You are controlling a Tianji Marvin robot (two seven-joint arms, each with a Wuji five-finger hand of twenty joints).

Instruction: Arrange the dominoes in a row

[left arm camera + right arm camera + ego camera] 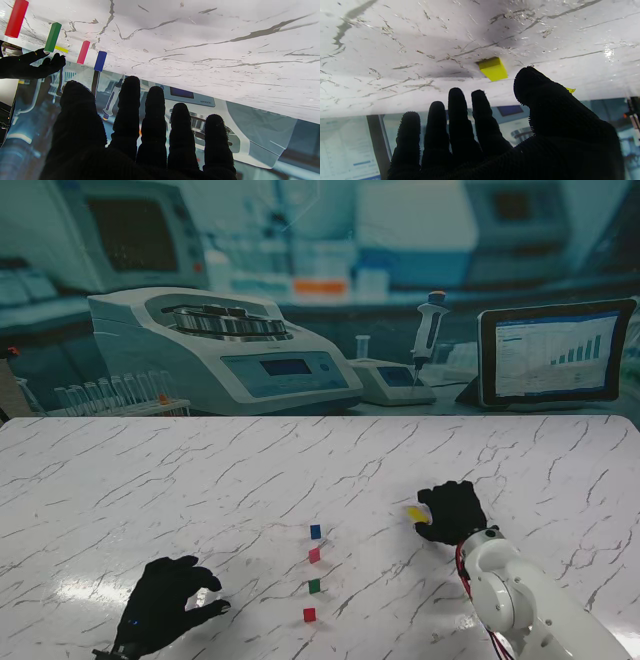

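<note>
Yellow domino (493, 69): one small block, lying flat on the marble table (150, 480), just beside the right hand (452, 513) on its left side, right of the standing row and apart from it. Judged light, rigid and smooth-sided, so apt to slip or tip; best pinched across its two broad faces between thumb and forefinger. A second yellow scrap shows behind the thumb; what it is cannot be told.

Row: blue domino (315, 531) farthest from me, then pink domino (314, 555), green domino (314, 585), red domino (309, 614), all upright, spaced apart.

Right hand: fingers spread, grasping nothing, poised over the yellow piece.

Left hand (165, 605): fingers loose and apart, empty, left of the row.

Lettering: none legible; backdrop instrument marking too blurred to read.
</note>
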